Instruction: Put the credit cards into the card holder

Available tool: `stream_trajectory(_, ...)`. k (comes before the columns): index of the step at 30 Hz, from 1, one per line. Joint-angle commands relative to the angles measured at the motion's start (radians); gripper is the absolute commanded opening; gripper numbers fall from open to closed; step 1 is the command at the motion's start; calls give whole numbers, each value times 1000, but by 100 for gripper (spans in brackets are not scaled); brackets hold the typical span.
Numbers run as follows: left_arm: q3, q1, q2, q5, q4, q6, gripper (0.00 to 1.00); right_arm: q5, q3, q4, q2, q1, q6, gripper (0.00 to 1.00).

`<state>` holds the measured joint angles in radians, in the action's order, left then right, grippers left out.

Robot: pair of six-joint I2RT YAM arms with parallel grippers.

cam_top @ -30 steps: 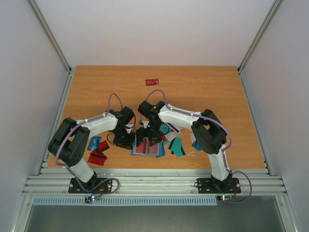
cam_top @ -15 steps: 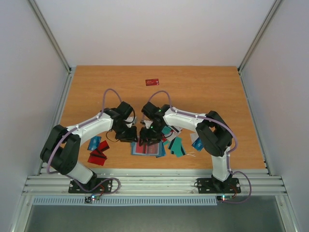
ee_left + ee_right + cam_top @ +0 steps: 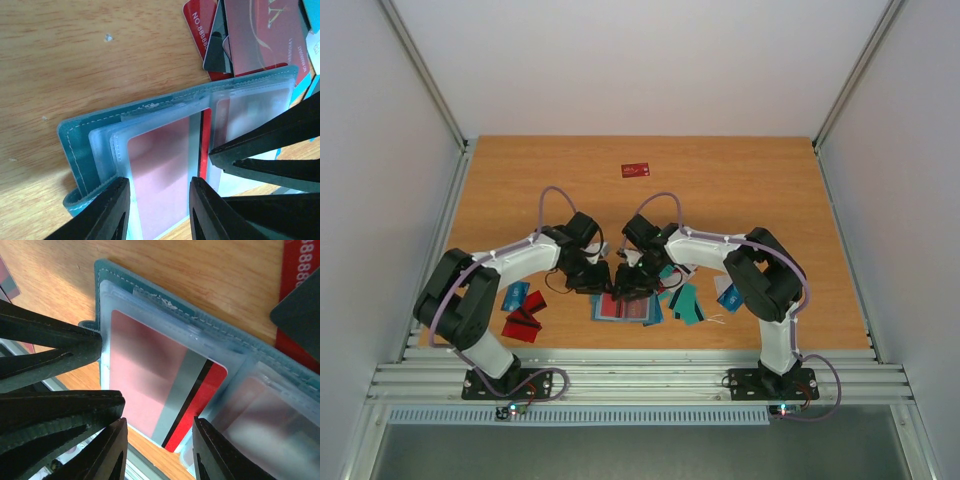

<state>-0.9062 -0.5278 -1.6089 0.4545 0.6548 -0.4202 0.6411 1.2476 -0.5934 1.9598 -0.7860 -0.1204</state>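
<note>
Since the red card (image 3: 195, 405) lies fully inside the clear pocket (image 3: 125, 305) of the card holder (image 3: 75, 150), just ahead of our right gripper (image 3: 159, 422), jaws apart, we need not nudge it in further while our left gripper (image 3: 160, 182), jaws also apart, steadies the pocket beneath it.

card holder (image 3: 625, 309) lying open near the table's (image 3: 750, 190) 6 o'clock edge, two cards (image 3: 165, 395) sitting in it, loose cards (image 3: 523, 315) lying at its 9 and, perhaps overlapping, 3 o'clock, lone card (image 3: 636, 170) lying toward 12

The card holder (image 3: 75, 150) runs off both wrist views (far pocket blurred); print on the lone red card (image 3: 635, 170) is too small to read.
</note>
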Motion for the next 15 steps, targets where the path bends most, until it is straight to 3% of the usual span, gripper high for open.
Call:
stream_trajectory(1,4,-1,-19,-12,-19,4,36,22,-7,51,-19,10,-13,37)
stream_trajectory(15,23,-1,-24,-21,-15,23,43,34,-13,59,20,12,-13,29)
